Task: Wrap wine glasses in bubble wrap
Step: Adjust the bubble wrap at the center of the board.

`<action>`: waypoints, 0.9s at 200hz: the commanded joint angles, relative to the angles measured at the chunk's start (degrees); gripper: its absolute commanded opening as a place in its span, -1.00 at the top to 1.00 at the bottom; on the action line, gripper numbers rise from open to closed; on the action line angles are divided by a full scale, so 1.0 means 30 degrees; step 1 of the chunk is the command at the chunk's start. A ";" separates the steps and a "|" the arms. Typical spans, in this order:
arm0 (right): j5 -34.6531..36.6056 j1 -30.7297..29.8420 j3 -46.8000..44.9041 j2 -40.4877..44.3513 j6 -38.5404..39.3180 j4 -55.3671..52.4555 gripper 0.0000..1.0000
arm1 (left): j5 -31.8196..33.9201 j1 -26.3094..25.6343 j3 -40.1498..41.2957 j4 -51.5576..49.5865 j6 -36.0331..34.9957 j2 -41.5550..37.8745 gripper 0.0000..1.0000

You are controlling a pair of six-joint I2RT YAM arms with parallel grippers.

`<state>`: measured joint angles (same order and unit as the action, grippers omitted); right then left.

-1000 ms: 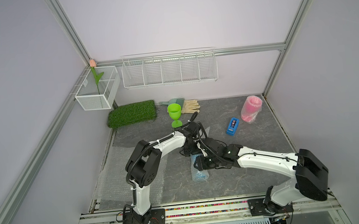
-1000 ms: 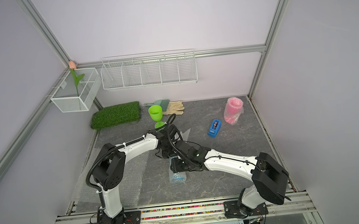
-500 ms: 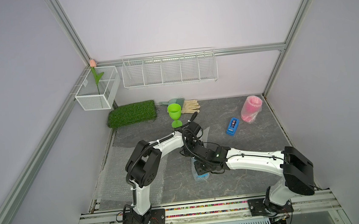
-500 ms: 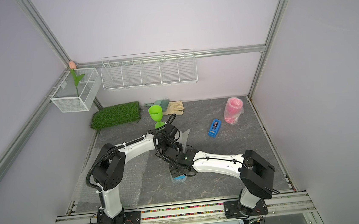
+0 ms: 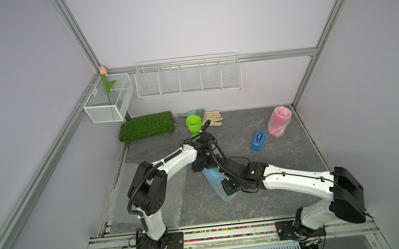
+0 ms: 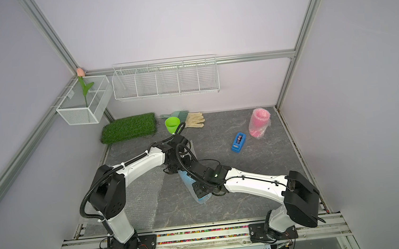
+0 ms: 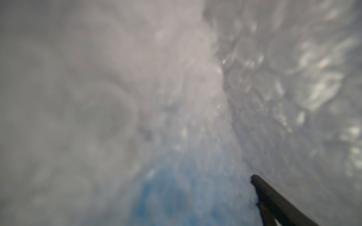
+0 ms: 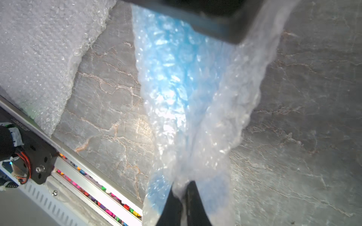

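A sky blue wine glass rolled in bubble wrap (image 5: 213, 178) (image 6: 186, 180) lies on its side mid-table. My right gripper (image 5: 227, 191) (image 8: 183, 185) is at its near end, shut on a pinched fold of the wrap. My left gripper (image 5: 201, 168) sits at the far end; its wrist view is filled with blurred wrap over blue (image 7: 166, 195), and one finger (image 7: 274, 201) stands far out to the side, jaws open. The lime green wine glass (image 5: 193, 124) (image 6: 172, 123) stands bare at the back. The pink one, wrapped (image 5: 279, 121) (image 6: 259, 123), stands back right.
Loose bubble wrap sheets (image 5: 148, 201) (image 8: 39, 58) lie front left under the left arm. A blue tape dispenser (image 5: 258, 141), a green turf mat (image 5: 148, 126), a glove (image 5: 211, 118) and a small brush (image 5: 192, 112) lie toward the back. Wire baskets (image 5: 188, 75) hang on the wall.
My right gripper has slid to the near end of the blue bundle and closed on the wrap. The left gripper's jaws have spread wider.
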<state>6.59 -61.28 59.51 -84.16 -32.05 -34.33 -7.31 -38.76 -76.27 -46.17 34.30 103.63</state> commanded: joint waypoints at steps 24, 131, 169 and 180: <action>-0.1079 0.0454 -0.1361 0.1152 0.2401 -0.1335 0.86 | 0.0915 0.1297 -0.0123 -0.0806 -0.1111 0.0443 -0.99; 0.0033 0.1932 -0.2032 0.2006 0.4800 -0.2348 0.86 | 0.1035 0.3945 0.1712 -0.0488 -0.2000 0.0524 -0.93; 0.0220 0.2260 -0.1942 0.2235 0.8043 -0.2143 0.86 | 0.1715 0.4710 0.1935 -0.0988 -0.2677 -0.0131 -0.82; 0.0145 0.2372 -0.1955 0.2271 0.9229 -0.1909 0.86 | 0.2438 0.4832 0.1636 -0.1435 -0.2986 -0.0760 -0.80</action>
<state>6.17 -54.92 54.30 -78.85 -13.52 -39.24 -4.69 -25.36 -70.72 -47.55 27.92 104.86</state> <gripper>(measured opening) 0.074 0.910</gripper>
